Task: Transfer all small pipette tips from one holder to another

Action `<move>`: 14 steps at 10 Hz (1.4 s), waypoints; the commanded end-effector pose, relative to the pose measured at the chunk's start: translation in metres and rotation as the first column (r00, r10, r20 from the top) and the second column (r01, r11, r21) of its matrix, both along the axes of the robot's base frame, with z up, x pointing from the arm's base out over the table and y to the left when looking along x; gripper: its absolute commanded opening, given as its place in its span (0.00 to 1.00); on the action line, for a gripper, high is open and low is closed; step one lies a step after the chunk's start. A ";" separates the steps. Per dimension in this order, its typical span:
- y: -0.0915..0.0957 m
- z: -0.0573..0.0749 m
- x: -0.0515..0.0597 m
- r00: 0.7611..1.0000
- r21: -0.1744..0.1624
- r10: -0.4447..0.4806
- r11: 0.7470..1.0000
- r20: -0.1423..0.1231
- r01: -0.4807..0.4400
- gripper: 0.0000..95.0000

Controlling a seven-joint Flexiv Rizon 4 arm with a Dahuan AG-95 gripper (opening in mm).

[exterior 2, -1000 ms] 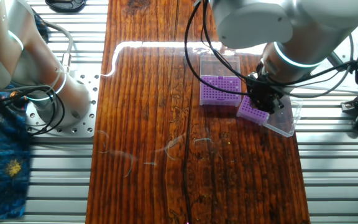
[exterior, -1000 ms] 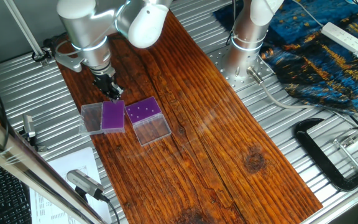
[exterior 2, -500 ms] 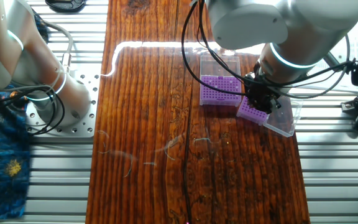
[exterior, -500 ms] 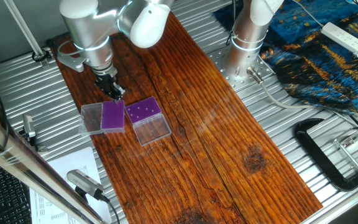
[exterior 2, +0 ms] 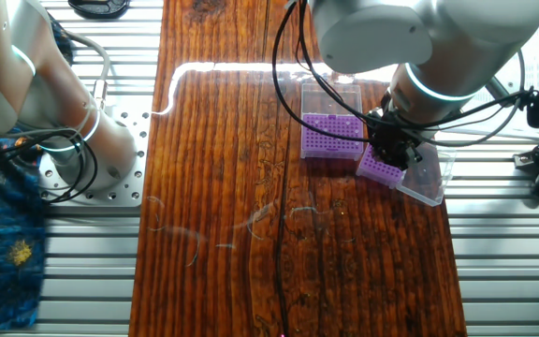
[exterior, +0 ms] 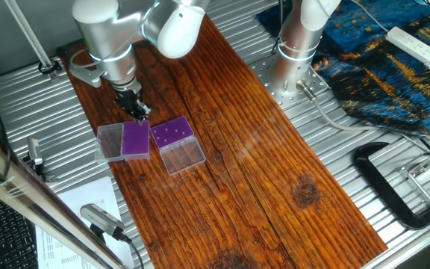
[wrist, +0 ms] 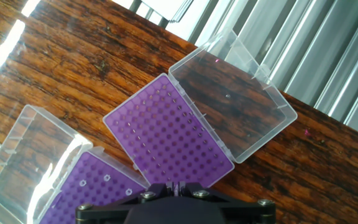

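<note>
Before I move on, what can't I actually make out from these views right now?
- Pincer opening: fingertips show closed together near the bottom edge in the hand view but are too small in both fixed views.
- Any tip held: cannot tell.
- Tips in the wider rack: clear of the pincer body in one fixed view, about six show.
- Narrower rack from the other fixed view: half covered by the arm.

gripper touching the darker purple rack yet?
Cannot tell. The gripper sits at the darker purple rack edge in both fixed views; hand view shows the fingertips but not whether they touch.
</note>
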State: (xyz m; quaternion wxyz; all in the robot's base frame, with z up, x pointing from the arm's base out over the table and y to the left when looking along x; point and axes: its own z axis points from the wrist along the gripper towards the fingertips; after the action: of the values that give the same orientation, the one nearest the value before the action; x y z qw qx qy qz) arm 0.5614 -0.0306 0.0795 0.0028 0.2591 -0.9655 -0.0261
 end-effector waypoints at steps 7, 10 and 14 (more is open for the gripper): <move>-0.001 -0.002 0.001 1.000 -0.009 -0.001 1.000 0.004 0.001 0.00; -0.002 -0.002 0.001 1.000 -0.011 -0.001 1.000 0.006 0.001 0.00; -0.003 -0.002 0.001 1.000 -0.009 -0.001 1.000 0.010 0.001 0.00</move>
State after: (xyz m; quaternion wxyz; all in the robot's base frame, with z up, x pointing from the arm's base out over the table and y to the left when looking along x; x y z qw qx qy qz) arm 0.5620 -0.0338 0.0781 -0.0009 0.2588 -0.9657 -0.0202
